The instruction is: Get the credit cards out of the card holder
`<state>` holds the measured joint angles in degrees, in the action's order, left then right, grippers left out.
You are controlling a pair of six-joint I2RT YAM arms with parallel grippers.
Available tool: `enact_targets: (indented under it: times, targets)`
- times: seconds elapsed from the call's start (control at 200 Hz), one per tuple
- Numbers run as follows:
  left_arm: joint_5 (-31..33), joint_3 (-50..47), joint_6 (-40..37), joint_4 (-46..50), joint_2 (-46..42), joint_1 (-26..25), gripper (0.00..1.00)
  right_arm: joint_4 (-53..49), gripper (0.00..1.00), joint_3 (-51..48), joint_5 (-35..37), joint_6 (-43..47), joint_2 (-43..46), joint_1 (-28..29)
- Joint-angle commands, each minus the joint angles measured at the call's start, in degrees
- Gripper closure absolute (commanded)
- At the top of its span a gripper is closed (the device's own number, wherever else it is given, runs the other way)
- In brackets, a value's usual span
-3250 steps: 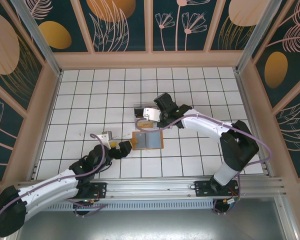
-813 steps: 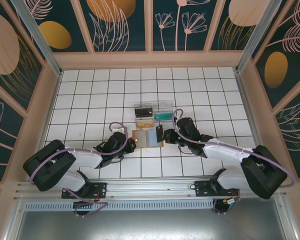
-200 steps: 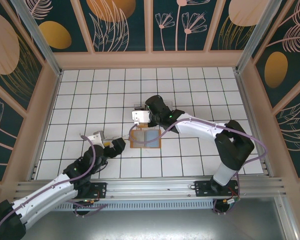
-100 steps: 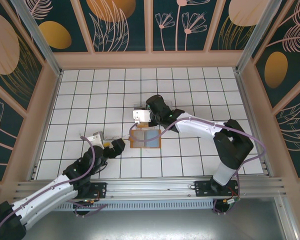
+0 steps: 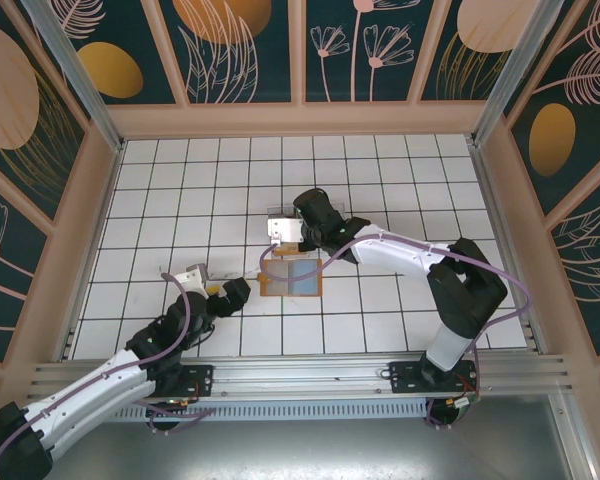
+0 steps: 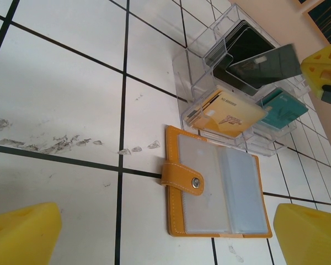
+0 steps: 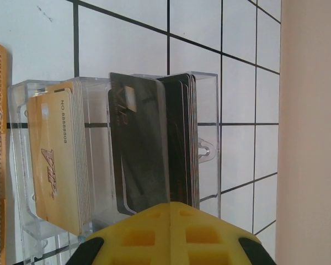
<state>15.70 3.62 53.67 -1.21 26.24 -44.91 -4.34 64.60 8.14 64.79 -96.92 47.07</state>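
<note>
On the tan card (image 7: 52,165) in the clear tray (image 7: 207,149) I read "NO", then blurred eights; its logo is illegible.

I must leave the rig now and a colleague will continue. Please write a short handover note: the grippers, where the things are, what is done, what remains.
Grippers: the left gripper is open and holds nothing, on the near left of the card holder. The right gripper is shut on a dark card, over the clear tray beside its black stack.
Things: the card holder lies open on the table, next to the tray.
Done: tan cards, teal cards and the black stack stand in the tray.
Left: release the dark card into the tray. The pockets look empty, but check them.
</note>
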Motion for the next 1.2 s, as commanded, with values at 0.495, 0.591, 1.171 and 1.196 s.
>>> enact_targets:
  times: [0.495, 0.591, 1.171, 1.196]
  targets:
    - [0.13, -1.16, 0.18, -0.15, -0.49, 0.08, 0.01, 1.27, 0.91, 3.97, 0.02, -6.77, 0.17, 0.21]
    - [-0.06, -1.0, 0.0, -0.24, -0.41, 0.08, 0.01, 1.64, 0.86, 3.16, -2.46, -12.61, 2.04, 0.39]
    - [-8.88, 5.36, -5.0, -15.91, 20.82, 0.08, 0.6, 13.83, 0.79, -17.72, -17.28, -94.51, 13.67, 0.97]
    - [-8.93, 6.08, -5.34, -16.96, 22.83, 0.1, 0.65, 16.63, 0.78, -20.04, -17.52, -97.92, 14.08, 1.09]
